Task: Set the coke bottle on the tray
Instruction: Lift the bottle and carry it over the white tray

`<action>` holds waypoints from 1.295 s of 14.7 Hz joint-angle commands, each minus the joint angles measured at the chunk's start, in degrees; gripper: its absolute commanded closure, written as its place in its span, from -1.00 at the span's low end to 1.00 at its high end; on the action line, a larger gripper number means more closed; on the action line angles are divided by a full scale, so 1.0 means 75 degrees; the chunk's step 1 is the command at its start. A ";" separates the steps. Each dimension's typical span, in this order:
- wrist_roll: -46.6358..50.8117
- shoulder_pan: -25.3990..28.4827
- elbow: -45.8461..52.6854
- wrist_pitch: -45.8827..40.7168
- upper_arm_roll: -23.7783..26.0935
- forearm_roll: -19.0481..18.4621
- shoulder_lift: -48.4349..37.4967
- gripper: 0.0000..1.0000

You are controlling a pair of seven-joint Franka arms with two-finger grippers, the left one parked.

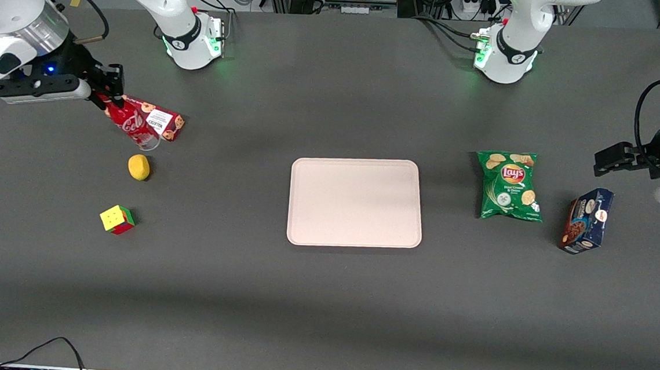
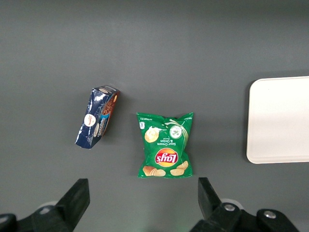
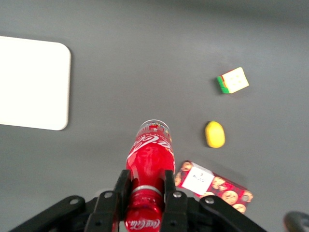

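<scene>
Gripping the coke bottle [image 3: 148, 166] by its neck, the gripper [image 1: 109, 97] sits at the working arm's end of the table [image 1: 322, 300], fingers [image 3: 121, 191] clamped on either side just below the red cap. Bottle hangs upright, clear base pointing down toward the table, in front of the red cookie box [image 1: 157, 118]. Lemon [image 1: 139, 167] and puzzle cube [image 1: 117, 219] lie nearer the front camera. Tray [image 1: 356, 202] sits mid-table, well apart from the bottle.

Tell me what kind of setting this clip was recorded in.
Most likely a robotics lab bench: a dark mat table with arm bases bolted at its edge, cables and power strips past it. The gripper holds the coke bottle, the tray bare.
</scene>
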 commanded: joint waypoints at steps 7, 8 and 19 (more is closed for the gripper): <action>0.4177 0.0600 0.3503 -0.0857 0.2084 0.0121 0.3264 1.00; 0.4564 0.0776 0.3621 -0.0787 0.2190 -0.0077 0.3559 1.00; 0.6875 0.1762 0.3448 0.1603 0.3011 -0.2103 0.6185 1.00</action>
